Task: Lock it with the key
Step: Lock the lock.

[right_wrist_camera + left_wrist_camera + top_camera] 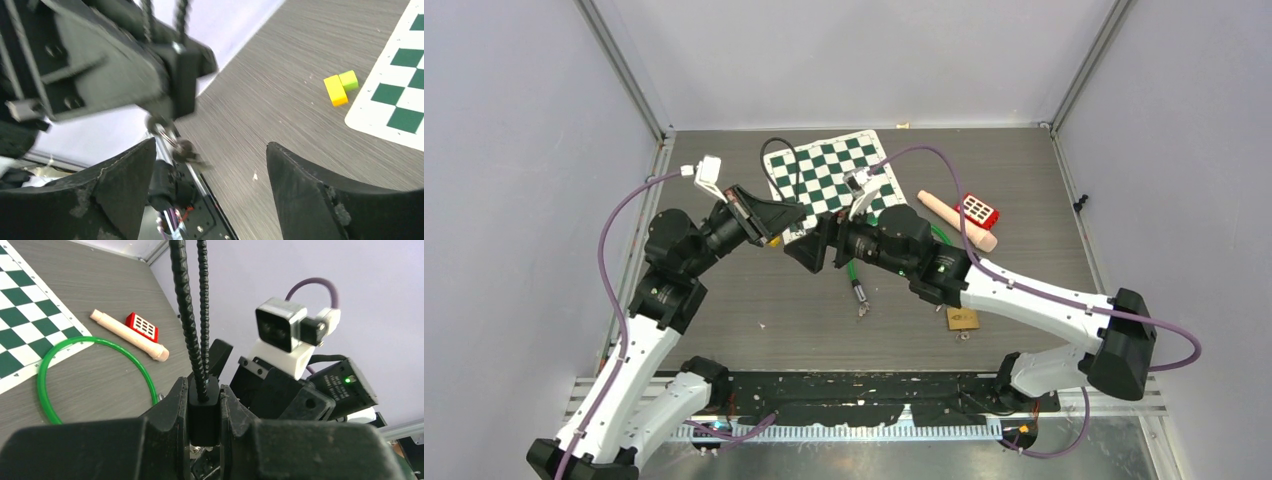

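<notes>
My left gripper (204, 392) is shut on the black body of a cable lock (204, 410), with its ribbed black cable (187, 305) rising between the jaws. In the right wrist view the lock body (182, 75) hangs above the table, and a ring with a blurred key (187, 150) dangles from its underside. My right gripper (210, 150) stands open just below and beside that key, holding nothing. From above, the left gripper (789, 216) and the right gripper (809, 250) face each other at the table's middle.
A green-and-white chessboard (824, 170) lies behind the grippers. A green ring (100, 341), a pink cylinder (127, 335) and a red block (141, 326) lie to the right. Yellow and green cubes (340, 86) sit by the board. A brass padlock (962, 318) lies near the front.
</notes>
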You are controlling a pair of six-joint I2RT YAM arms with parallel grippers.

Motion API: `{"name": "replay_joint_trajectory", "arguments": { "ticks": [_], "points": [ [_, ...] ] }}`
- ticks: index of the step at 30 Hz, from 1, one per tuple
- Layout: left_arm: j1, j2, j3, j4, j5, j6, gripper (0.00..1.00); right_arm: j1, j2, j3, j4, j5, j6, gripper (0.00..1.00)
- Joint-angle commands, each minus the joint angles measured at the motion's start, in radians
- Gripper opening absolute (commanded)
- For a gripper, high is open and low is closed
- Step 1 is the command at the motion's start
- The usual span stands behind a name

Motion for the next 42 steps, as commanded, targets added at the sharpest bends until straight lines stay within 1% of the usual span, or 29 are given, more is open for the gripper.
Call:
{"name": "replay_joint_trajectory", "arguments": {
  "ticks": [1, 2, 5, 8, 11, 14, 15, 16, 17, 18, 19, 20, 23, 25, 28, 30, 34, 41, 42],
  "points": [
    [-0.002, -0.027, 0.059, 0.017, 0.028, 0.074, 0.00, -0.021, -0.130, -0.074, 0.104, -0.078, -0.061, 0.89],
    [-0.002, -0.030, 0.056, 0.021, 0.037, 0.078, 0.00, -0.022, -0.141, -0.097, 0.119, -0.093, -0.080, 0.91],
    [-0.003, -0.032, 0.050, 0.060, 0.086, 0.078, 0.00, -0.024, -0.167, -0.146, 0.197, -0.147, -0.086, 0.92],
    [-0.002, -0.035, 0.050, 0.098, 0.128, 0.068, 0.00, -0.024, -0.175, -0.210, 0.296, -0.212, -0.057, 0.91],
    [-0.001, -0.037, 0.045, 0.134, 0.164, 0.056, 0.00, -0.024, -0.170, -0.239, 0.407, -0.272, -0.012, 0.90],
    [-0.002, -0.038, 0.041, 0.183, 0.197, 0.025, 0.00, -0.024, -0.155, -0.239, 0.457, -0.278, 0.029, 0.84],
    [-0.002, -0.037, 0.037, 0.202, 0.208, 0.011, 0.00, -0.025, -0.145, -0.240, 0.487, -0.277, 0.055, 0.79],
    [-0.002, -0.039, 0.034, 0.217, 0.219, -0.003, 0.00, -0.025, -0.140, -0.241, 0.529, -0.276, 0.070, 0.77],
    [-0.002, -0.041, 0.031, 0.232, 0.230, -0.014, 0.00, -0.025, -0.131, -0.253, 0.560, -0.278, 0.102, 0.71],
    [-0.002, -0.042, 0.030, 0.238, 0.238, -0.020, 0.00, -0.024, -0.129, -0.267, 0.650, -0.279, 0.120, 0.69],
    [-0.002, -0.045, 0.033, 0.236, 0.241, -0.020, 0.00, -0.023, -0.122, -0.293, 0.698, -0.279, 0.163, 0.66],
    [-0.002, -0.049, 0.035, 0.231, 0.241, -0.020, 0.00, -0.023, -0.116, -0.301, 0.771, -0.281, 0.183, 0.66],
    [-0.002, -0.056, 0.039, 0.235, 0.245, -0.026, 0.00, -0.023, -0.078, -0.289, 0.809, -0.298, 0.243, 0.68],
    [-0.002, -0.056, 0.037, 0.247, 0.251, -0.035, 0.00, -0.023, -0.057, -0.294, 0.868, -0.303, 0.293, 0.69],
    [-0.002, -0.054, 0.031, 0.283, 0.265, -0.059, 0.00, -0.023, -0.029, -0.284, 0.908, -0.301, 0.325, 0.67],
    [-0.002, -0.054, 0.022, 0.308, 0.270, -0.077, 0.00, -0.023, -0.016, -0.283, 0.943, -0.294, 0.344, 0.64],
    [-0.002, -0.053, 0.017, 0.328, 0.276, -0.096, 0.00, -0.023, -0.006, -0.290, 0.983, -0.278, 0.359, 0.54],
    [-0.002, -0.053, 0.017, 0.331, 0.278, -0.099, 0.00, -0.023, 0.001, -0.291, 0.995, -0.261, 0.353, 0.45],
    [-0.002, -0.053, 0.015, 0.332, 0.275, -0.098, 0.00, -0.023, 0.005, -0.286, 0.995, -0.265, 0.354, 0.41]
  ]
}}
